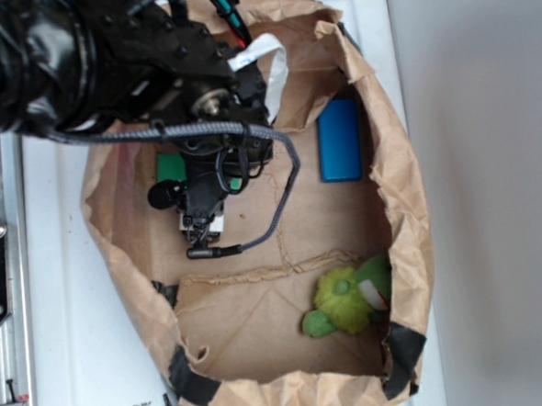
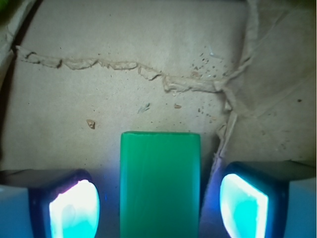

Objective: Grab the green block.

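The green block [image 2: 160, 183] lies flat on the brown paper floor, straight between my two glowing fingers [image 2: 74, 210], with a gap on each side. My gripper [image 2: 159, 208] is open around it, touching neither side. In the exterior view the green block [image 1: 168, 165] is mostly hidden under the black arm; only small green patches show. My gripper [image 1: 201, 224] is down inside the paper bag [image 1: 390, 159], at its left part.
A blue rectangular block [image 1: 340, 140] lies at the bag's far right side. A fuzzy yellow-green plush toy [image 1: 348, 299] sits in the lower right corner. A torn paper seam [image 2: 148, 74] crosses the floor ahead of the block. The bag's crumpled walls rise all round.
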Available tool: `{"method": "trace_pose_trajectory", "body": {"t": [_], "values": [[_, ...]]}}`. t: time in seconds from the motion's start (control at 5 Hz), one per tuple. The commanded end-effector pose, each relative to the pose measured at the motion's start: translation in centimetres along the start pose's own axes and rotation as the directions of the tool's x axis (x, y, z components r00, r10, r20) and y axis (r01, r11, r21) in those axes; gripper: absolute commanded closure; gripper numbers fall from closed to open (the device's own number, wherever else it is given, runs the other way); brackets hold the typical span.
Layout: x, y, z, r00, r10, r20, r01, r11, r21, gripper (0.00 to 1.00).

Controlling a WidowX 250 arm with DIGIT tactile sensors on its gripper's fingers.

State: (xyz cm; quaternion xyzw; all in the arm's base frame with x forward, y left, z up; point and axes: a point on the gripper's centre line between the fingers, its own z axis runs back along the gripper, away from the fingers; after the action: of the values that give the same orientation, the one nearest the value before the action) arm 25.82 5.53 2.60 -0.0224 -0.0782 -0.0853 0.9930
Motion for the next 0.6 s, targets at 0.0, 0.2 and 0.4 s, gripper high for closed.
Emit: {"method": "trace_pose_trajectory", "body": {"t": [0.0, 0.2, 0.4], "values": [[1.90, -1.03, 0.11, 0.998, -0.056, 0.038, 0.055, 0.998, 0.024, 0.00], [1.86, -1.38, -0.47, 0.997, -0.068, 0.028, 0.067, 0.997, 0.029, 0.00], [1.81, -1.52, -0.75, 0.997, -0.077, 0.026, 0.076, 0.997, 0.035, 0.00]]}}
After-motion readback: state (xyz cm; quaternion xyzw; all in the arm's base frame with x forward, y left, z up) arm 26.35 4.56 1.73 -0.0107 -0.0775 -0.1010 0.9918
